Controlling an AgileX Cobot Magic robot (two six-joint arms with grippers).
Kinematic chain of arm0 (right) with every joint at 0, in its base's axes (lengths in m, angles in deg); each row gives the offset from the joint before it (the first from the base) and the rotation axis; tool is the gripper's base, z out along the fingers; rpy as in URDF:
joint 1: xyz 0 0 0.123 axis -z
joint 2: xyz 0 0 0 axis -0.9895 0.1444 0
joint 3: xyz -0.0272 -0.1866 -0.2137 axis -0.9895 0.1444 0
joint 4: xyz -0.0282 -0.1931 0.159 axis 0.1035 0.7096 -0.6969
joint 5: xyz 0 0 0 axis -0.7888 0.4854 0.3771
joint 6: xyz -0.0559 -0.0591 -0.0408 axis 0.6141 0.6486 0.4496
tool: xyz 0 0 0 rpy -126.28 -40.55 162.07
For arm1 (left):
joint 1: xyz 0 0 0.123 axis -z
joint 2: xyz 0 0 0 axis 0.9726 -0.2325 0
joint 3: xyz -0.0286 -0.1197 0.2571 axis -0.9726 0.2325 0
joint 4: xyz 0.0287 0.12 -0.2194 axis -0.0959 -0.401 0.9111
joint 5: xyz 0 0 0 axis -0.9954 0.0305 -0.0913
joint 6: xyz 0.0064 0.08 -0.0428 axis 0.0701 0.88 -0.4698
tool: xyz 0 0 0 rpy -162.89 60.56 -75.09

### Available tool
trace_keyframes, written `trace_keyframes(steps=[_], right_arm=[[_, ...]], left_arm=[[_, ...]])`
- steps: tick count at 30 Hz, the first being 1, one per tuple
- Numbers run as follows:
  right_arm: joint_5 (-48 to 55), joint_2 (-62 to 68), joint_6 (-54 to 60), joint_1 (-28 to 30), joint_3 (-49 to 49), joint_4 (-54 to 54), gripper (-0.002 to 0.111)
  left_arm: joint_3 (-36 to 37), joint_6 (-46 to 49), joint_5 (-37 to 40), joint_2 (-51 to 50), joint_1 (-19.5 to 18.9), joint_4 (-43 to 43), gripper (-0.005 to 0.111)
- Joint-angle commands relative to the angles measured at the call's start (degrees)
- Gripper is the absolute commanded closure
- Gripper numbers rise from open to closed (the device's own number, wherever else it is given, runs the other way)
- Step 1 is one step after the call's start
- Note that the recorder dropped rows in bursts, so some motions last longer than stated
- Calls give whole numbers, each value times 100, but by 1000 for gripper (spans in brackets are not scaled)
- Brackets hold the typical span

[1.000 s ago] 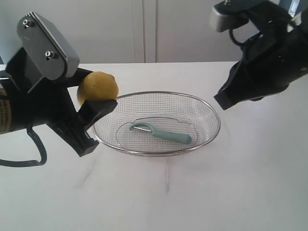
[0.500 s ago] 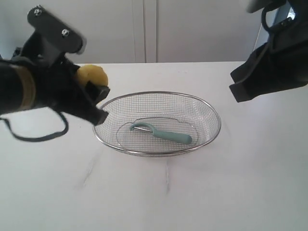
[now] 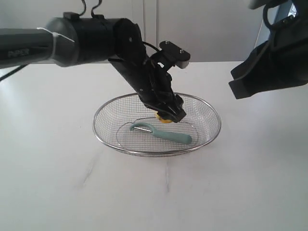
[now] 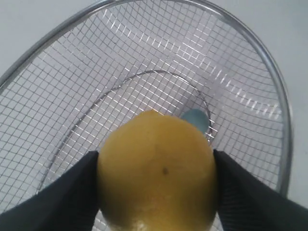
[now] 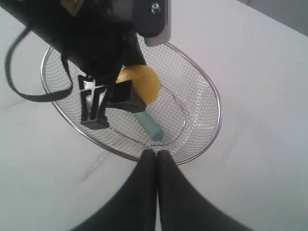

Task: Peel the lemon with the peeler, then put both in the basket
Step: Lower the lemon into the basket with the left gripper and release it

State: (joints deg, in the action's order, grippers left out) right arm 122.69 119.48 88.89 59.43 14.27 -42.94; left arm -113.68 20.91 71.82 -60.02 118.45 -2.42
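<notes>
Exterior view shows one basket point(image 3: 159, 153) sitting on the white table point(image 3: 240, 187), with two arms above it. The left gripper point(image 3: 169, 112) reaches down inside the basket's rim, and only a sliver of the one lemon point(image 3: 163, 119) shows beneath its dark fingers. One peeler point(image 3: 166, 134) lies flat on the mesh floor just beside that gripper, its hooked head toward the left of this view and its teal handle toward the right.

From the left wrist view, the lemon fills the space between the two black fingers point(image 4: 62, 197), one pressed against each side, so the jaws are clamped on it. The fruit hangs over the mesh near the handle end of the peeler; whether it touches the mesh I cannot tell.

The right gripper point(image 3: 236, 89) hovers high at the right of the exterior view, outside the basket and well apart from it. Its wrist view shows its two fingers point(image 5: 147, 166) pressed together with nothing between them, pointing at the near rim.
</notes>
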Motion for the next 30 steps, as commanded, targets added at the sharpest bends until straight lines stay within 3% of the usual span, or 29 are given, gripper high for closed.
trace_keyframes(steps=[1,8,20,27,30], right_arm=[[-26,-35,-34,6,26,49,108],[-16,-35,-56,6,26,49,108],[-3,-35,-143,6,26,49,108],[-3,-35,-143,6,26,49,108],[23,-35,-141,6,26,49,108]], left_arm=[[-46,56,-478,-351,-17,-186,107],[-36,79,-913,-670,-17,-534,105],[-36,42,-881,-737,-17,-747,40],[-36,42,-723,-737,-17,-747,21],[-47,42,-698,-705,-17,-747,20]])
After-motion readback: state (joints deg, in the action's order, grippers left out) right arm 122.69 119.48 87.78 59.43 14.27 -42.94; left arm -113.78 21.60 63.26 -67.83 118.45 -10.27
